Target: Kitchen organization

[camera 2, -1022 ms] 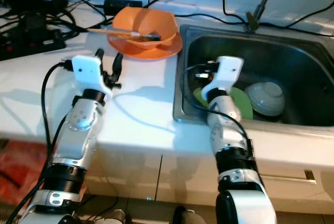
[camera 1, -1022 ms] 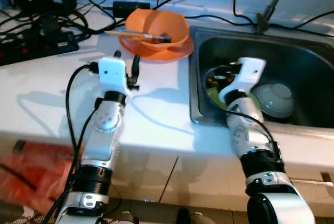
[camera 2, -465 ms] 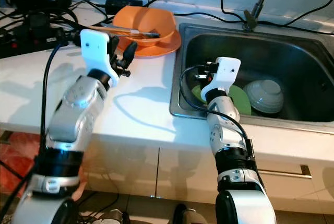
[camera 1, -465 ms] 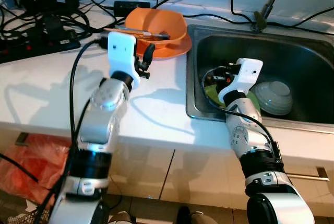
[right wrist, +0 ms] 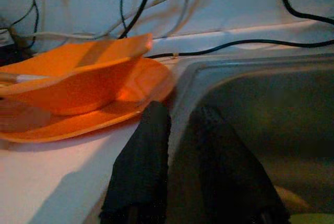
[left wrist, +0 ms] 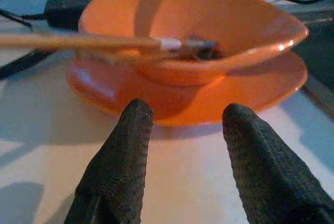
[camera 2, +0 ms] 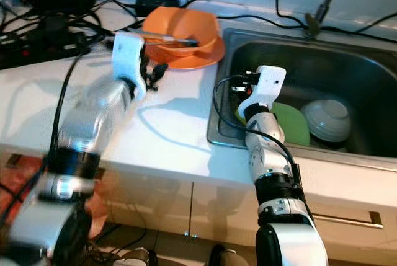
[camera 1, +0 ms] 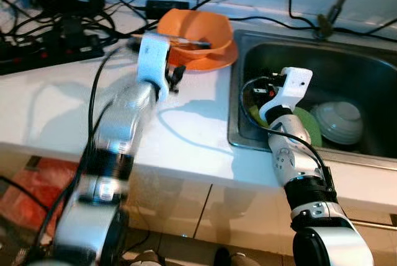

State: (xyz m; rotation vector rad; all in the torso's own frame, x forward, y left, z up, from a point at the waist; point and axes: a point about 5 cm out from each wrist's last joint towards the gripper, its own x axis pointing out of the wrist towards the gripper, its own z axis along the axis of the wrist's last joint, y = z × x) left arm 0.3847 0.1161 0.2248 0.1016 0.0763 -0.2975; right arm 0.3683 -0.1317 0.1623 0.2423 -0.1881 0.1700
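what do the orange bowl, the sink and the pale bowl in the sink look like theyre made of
Orange bowl: probably glossy plastic, judging by its saturated colour and soft highlights. Sink: brushed steel, grey with a dull metallic sheen. Pale bowl: likely glazed ceramic, though the look leaves that open.

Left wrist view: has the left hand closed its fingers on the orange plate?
No: the left hand is open, its fingers resting short of the orange plate on the white counter.

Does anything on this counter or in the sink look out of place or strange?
Yes. A power strip and tangled cables lie on the white counter close to the sink, which looks risky near water. A brush rests across the orange bowl, just ahead of the open left end effector.
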